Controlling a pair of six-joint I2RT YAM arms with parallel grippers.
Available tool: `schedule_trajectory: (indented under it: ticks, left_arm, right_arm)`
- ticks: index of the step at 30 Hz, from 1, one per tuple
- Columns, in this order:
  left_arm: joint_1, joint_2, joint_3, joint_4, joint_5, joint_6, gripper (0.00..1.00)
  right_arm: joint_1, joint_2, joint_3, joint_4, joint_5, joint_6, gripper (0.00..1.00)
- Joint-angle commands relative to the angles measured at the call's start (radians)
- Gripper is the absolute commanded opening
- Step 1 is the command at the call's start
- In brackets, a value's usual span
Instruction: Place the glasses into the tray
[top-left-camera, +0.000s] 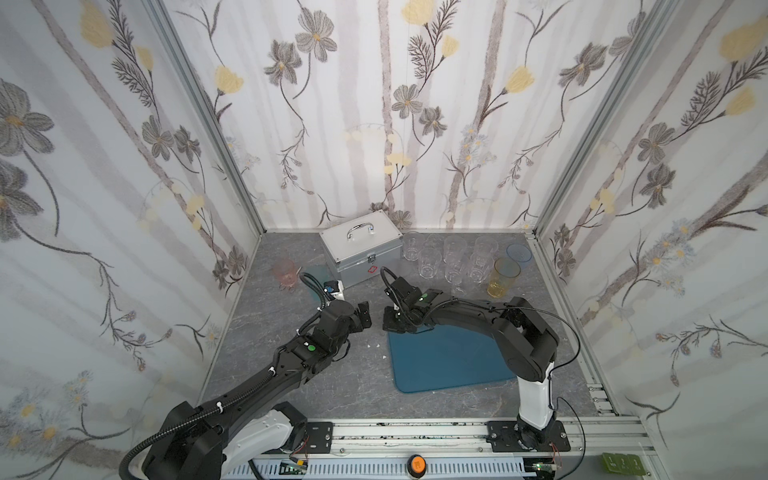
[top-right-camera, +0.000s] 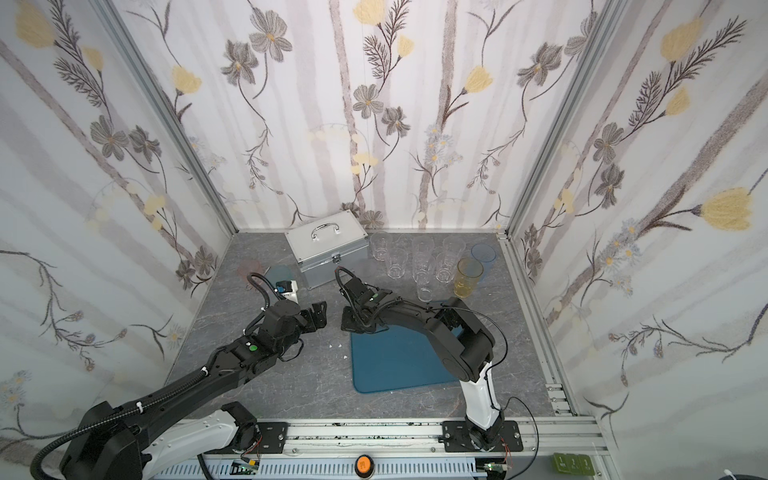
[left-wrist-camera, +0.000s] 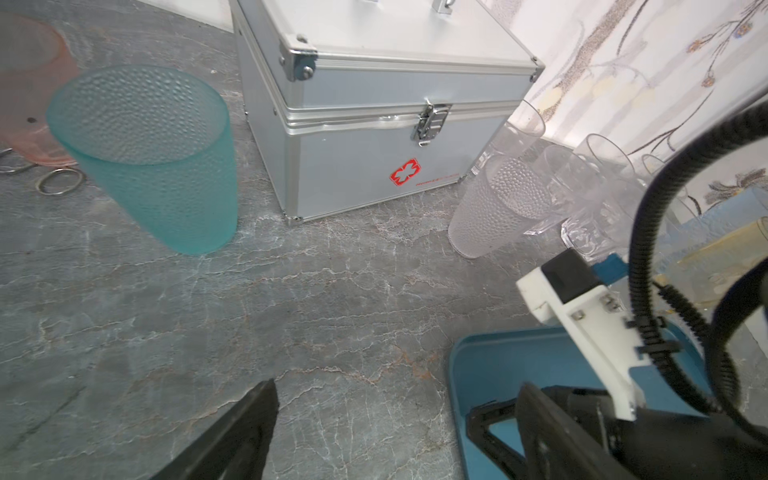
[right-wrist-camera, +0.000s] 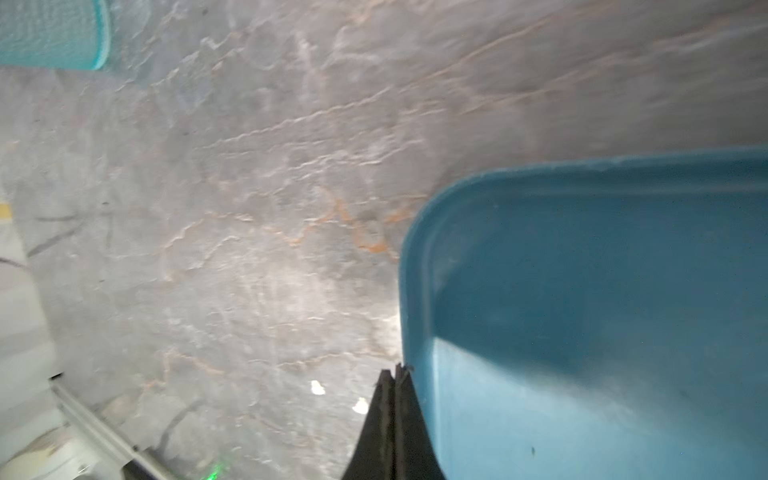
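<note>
Far left, a pink tinted tumbler (top-left-camera: 284, 272) stands upright on the grey marbled bench (top-left-camera: 266, 332), close to the side wall. Just beside it is a teal dimpled tumbler (left-wrist-camera: 145, 153), upright too, between the pink one and the silver metal case with a handle (top-left-camera: 359, 249), which sits latched near the back wall.

Moving in, the left hand (top-left-camera: 365, 315) hovers over bare bench in front of the case. Its fingers (left-wrist-camera: 245, 432) are spread wide, with nothing between them. Facing it, very near, the right hand (right-wrist-camera: 392, 376) sits low at the far left corner of the flat teal-blue plastic tray (top-left-camera: 449, 365). Its fingers are pressed together on nothing, tips just beside the rim; I cannot tell whether they touch it.

Beyond the tray, right of the case, a cluster of clear tumblers (top-left-camera: 455, 259) stands upright near the back wall. Next comes a yellow tinted tumbler (top-left-camera: 503, 277), and behind it a blue tinted tumbler (top-left-camera: 518, 252) by the right wall. All of them stand on the bench, off the tray.
</note>
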Motion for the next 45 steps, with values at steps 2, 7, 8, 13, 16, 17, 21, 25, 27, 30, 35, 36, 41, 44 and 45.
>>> schedule_trajectory:
  ticks: [2, 7, 8, 13, 16, 17, 21, 25, 27, 30, 35, 36, 41, 44, 45]
  left_arm:
    - [0.022, -0.025, 0.008, -0.053, 0.000, -0.010, 0.92]
    - [0.050, -0.057, 0.018, -0.102, -0.005, -0.016, 0.91]
    - [0.057, -0.064, 0.023, -0.116, -0.009, -0.018, 0.91]
    - [0.069, -0.090, 0.038, -0.151, -0.034, -0.023, 0.89]
    - [0.069, -0.097, 0.038, -0.147, -0.046, -0.025, 0.89]
    - [0.066, -0.096, 0.042, -0.145, -0.041, -0.022, 0.88]
    - [0.022, -0.054, 0.043, -0.120, -0.019, -0.008, 0.89]
    - [-0.050, 0.007, 0.036, -0.048, 0.000, -0.030, 0.90]
    - [-0.086, 0.036, 0.037, -0.003, 0.006, -0.048, 0.90]
    - [-0.120, 0.085, 0.036, 0.056, 0.017, -0.066, 0.91]
    - [-0.160, 0.150, 0.061, 0.097, 0.025, -0.066, 0.92]
    - [-0.164, 0.157, 0.066, 0.098, 0.025, -0.066, 0.92]
    - [-0.167, 0.174, 0.073, 0.101, 0.023, -0.072, 0.92]
    - [-0.167, 0.169, 0.064, 0.101, 0.017, -0.071, 0.92]
    - [-0.166, 0.169, 0.059, 0.101, 0.012, -0.071, 0.92]
  right_arm:
    - [0.050, 0.080, 0.122, 0.070, -0.034, 0.114, 0.00]
    - [0.094, 0.171, 0.255, 0.064, -0.046, 0.142, 0.00]
    - [0.098, 0.171, 0.284, 0.041, -0.028, 0.122, 0.00]
    - [0.087, 0.072, 0.230, -0.047, 0.089, -0.010, 0.16]
    - [0.064, -0.051, 0.099, -0.105, 0.152, -0.086, 0.29]
    - [0.051, -0.107, 0.035, -0.116, 0.174, -0.106, 0.31]
    - [-0.029, -0.327, -0.202, -0.134, 0.212, -0.180, 0.38]
    - [-0.146, -0.496, -0.358, -0.192, 0.281, -0.261, 0.45]
    - [-0.214, -0.581, -0.429, -0.207, 0.310, -0.281, 0.48]
    - [-0.336, -0.686, -0.518, -0.207, 0.314, -0.314, 0.54]
    - [-0.520, -0.722, -0.616, -0.155, 0.280, -0.386, 0.65]
    - [-0.548, -0.722, -0.629, -0.130, 0.270, -0.393, 0.67]
    - [-0.652, -0.693, -0.703, -0.027, 0.228, -0.422, 0.74]
    - [-0.694, -0.680, -0.720, 0.016, 0.215, -0.444, 0.78]
    - [-0.703, -0.673, -0.723, 0.028, 0.209, -0.451, 0.79]
